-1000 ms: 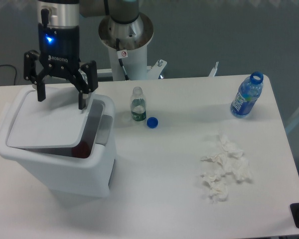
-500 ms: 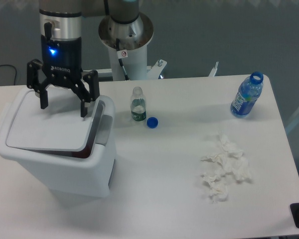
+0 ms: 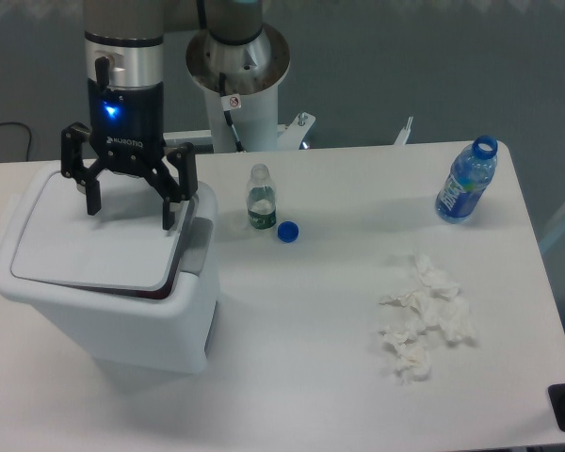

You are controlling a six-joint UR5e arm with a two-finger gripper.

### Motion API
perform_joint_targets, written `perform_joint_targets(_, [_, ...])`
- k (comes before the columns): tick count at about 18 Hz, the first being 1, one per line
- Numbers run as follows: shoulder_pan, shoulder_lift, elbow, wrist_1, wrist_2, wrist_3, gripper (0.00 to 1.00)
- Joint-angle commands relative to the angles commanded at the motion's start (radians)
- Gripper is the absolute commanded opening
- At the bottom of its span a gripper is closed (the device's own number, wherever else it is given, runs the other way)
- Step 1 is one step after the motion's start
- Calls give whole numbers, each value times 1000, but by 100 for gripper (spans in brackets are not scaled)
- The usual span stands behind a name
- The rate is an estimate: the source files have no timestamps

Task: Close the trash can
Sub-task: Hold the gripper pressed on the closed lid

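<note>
The trash can (image 3: 122,315) is a large white bin at the left of the table. Its flat white lid (image 3: 89,240) lies nearly level on the rim, with a thin dark gap left along its right and front edges. A grey latch tab (image 3: 199,245) sits on the right rim. My gripper (image 3: 131,215) is open, black, pointing down, with its fingertips (image 3: 168,218) on or just above the lid's far half. It holds nothing.
A small clear bottle (image 3: 260,199) without a cap stands right of the bin, its blue cap (image 3: 287,231) beside it. A blue water bottle (image 3: 465,181) stands at the far right. Crumpled white tissues (image 3: 424,315) lie at the right front. The robot's base (image 3: 237,71) is behind.
My gripper has moved down and slightly right over the lid. The lid has dropped lower, and the dark opening at its right and front edges has narrowed.
</note>
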Motion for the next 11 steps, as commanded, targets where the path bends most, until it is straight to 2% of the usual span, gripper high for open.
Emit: perform_joint_targets(11, [-2,-9,-11,0,0,0,100])
